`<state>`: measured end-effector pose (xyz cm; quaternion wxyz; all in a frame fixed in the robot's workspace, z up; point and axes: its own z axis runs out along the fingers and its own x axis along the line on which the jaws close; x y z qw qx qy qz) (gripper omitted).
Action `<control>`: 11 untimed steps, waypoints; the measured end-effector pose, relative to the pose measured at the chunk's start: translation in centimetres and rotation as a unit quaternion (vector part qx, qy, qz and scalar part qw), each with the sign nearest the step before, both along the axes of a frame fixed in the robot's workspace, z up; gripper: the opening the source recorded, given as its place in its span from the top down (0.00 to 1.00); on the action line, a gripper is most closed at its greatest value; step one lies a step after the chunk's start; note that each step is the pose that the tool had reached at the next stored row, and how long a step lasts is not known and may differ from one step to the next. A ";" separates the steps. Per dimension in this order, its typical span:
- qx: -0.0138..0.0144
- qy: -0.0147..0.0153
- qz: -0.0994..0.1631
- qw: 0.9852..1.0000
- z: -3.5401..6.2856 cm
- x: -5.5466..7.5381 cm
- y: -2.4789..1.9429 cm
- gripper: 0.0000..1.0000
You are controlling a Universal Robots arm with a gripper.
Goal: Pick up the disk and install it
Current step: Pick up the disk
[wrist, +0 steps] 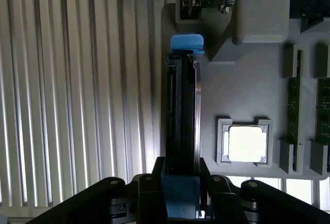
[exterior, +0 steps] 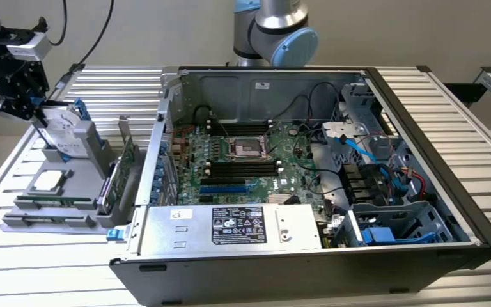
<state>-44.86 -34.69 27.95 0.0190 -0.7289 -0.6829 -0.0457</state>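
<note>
The tool [exterior: 34, 114] [wrist: 180, 170] is closed part-way, its two black fingers [wrist: 159, 180] pressed against either side of the disk [exterior: 58, 131] [wrist: 180, 110] at its upper edge. It has hold of the disk and nothing else.

The disk stands on edge and leans slightly, its lower part in a slot of the grey holder [exterior: 49, 211] [wrist: 242, 79]. In the exterior view its broad face is silver with a pale round patch, and a blue plastic frame runs along its rim. In the wrist view it appears edge-on: a narrow dark band with a thin bright metal strip down one side, a blue tab [wrist: 186, 42] at the far end, and blue plastic between the fingers at the near end.

The holder lies on the slatted metal table [exterior: 23, 268] [wrist: 62, 105], close to the table's edge on the exterior view's left. The disk is at the holder's far end. A square silver chip [exterior: 48, 180] [wrist: 246, 144] sits in a recess beside the disk, apart from it. The open computer case [exterior: 450, 160] fills the middle of the table, just beside the holder.
</note>
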 end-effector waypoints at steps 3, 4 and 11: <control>0.000 0.000 0.001 1.000 0.05 0.0 0.06 0.66; -0.001 0.000 0.001 1.000 0.08 0.0 0.09 0.66; -0.003 0.000 0.002 1.000 0.36 0.0 0.24 0.66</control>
